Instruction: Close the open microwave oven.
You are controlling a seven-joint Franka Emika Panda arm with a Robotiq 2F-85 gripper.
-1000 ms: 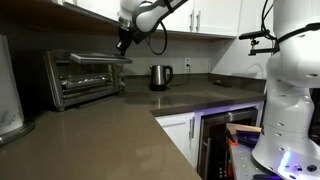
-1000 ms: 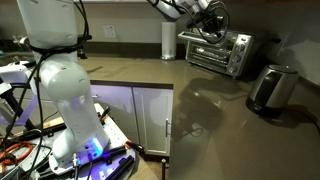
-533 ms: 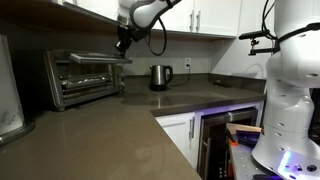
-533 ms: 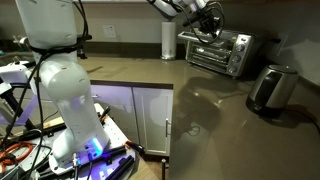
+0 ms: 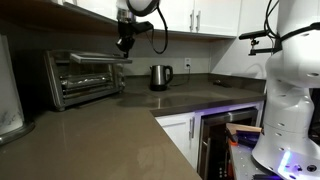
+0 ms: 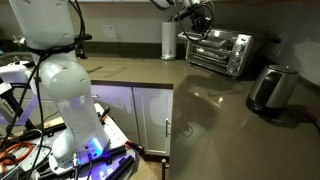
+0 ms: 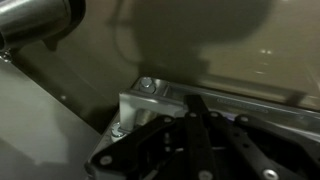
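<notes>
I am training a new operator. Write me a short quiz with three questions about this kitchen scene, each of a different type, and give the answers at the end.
1. True or false: the tool rests on the countertop.
2. Where is the electric kettle? A) on the countertop, beside the toaster oven; B) inside the oven; C) on top of the oven.
3. Short answer: which appliance is the tool closest to?
Key: 1 false, it hangs well above the countertop; 2 A; 3 the toaster oven, near its top.
</notes>
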